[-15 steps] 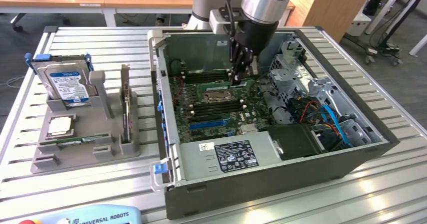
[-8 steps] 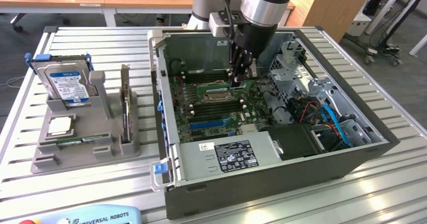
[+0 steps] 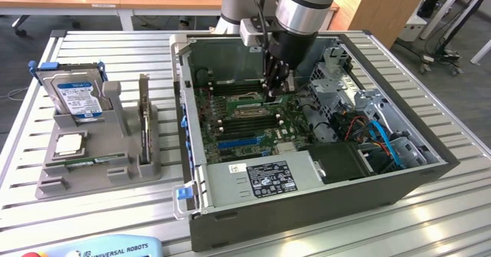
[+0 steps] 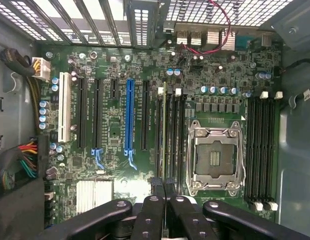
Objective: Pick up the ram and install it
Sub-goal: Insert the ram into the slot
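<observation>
Ram (image 4: pixel 162 135) edge-on between closed jaws, above memory slots (image 4: pixel 175 135) beside socket (image 4: pixel 215 157).

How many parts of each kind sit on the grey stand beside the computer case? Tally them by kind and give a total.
On the grey stand:
Hard drive: 1
Processor chip: 1
Ram stick, lying flat: 1
Thin board standing on edge, kind unclear: 1
Total: 4

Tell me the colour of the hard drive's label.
Blue. The hard drive's label shows best in the exterior view.
</observation>
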